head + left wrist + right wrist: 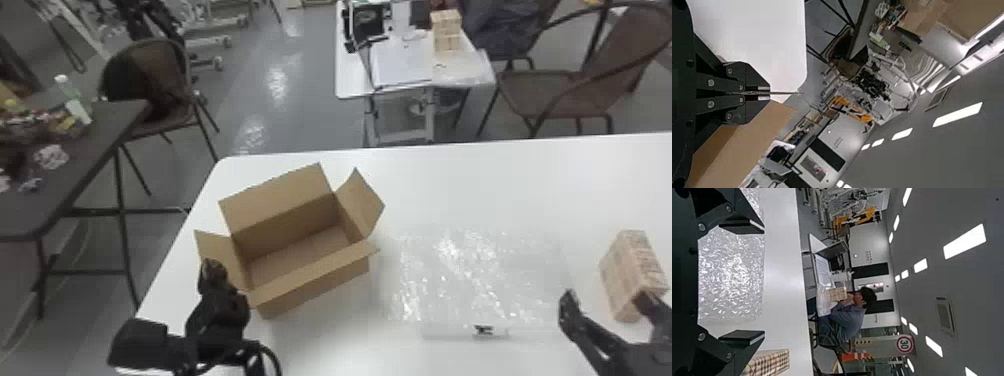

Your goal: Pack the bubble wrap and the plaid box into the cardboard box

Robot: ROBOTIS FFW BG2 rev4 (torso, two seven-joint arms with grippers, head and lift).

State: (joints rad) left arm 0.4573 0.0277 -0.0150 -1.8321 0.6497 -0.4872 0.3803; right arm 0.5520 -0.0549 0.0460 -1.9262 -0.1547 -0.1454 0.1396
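Note:
The open cardboard box (300, 255) stands on the left of the table with its flaps spread. My left gripper (214, 272) is at the box's left flap; in the left wrist view the left gripper (764, 93) is shut on that thin flap, seen edge-on. Bubble wrap (480, 275) lies flat right of the box. The plaid box (630, 275) is at the table's right; its end also appears as the plaid box (770, 363) in the right wrist view. My right gripper (607, 300) is open between bubble wrap and plaid box, as the right gripper (764, 282) shows, holding nothing.
The white table (500, 185) carries these things. A dark side table (100, 145) with small items stands at the left, with a chair (150, 85) beside it. Beyond are a smaller white table (352, 75) and another chair (565, 95).

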